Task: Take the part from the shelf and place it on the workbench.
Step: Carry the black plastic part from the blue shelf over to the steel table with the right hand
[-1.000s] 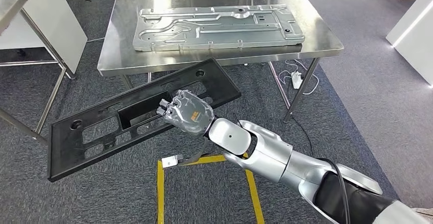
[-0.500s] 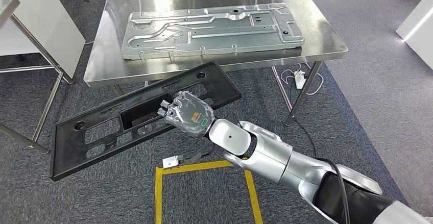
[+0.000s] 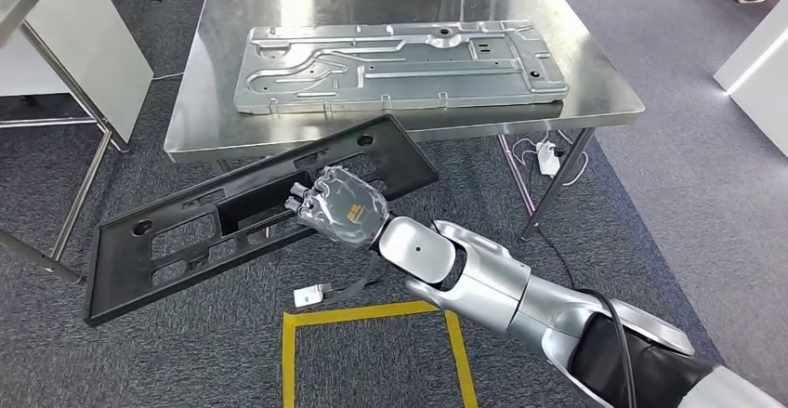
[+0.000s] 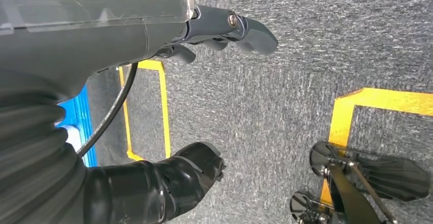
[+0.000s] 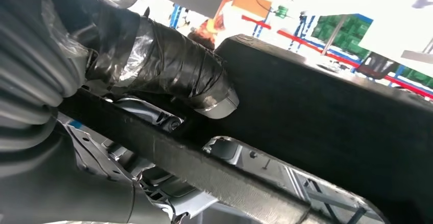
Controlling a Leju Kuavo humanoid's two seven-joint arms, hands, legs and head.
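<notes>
Fingers (image 3: 299, 196) of your right hand (image 3: 340, 205) hook through a central cutout of the black part (image 3: 167, 241), gripping it in the air, tilted, just short of the bench (image 3: 595, 92). Raise its low outer end above the bench edge before advancing, and set it down beside the metal plate (image 3: 400, 64), not on it. Your left hand (image 4: 224, 27) hangs over carpet, holding nothing, fingers loosely apart.

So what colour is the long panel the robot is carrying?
Black; the panel held by the right hand shows best in the head view.
</notes>
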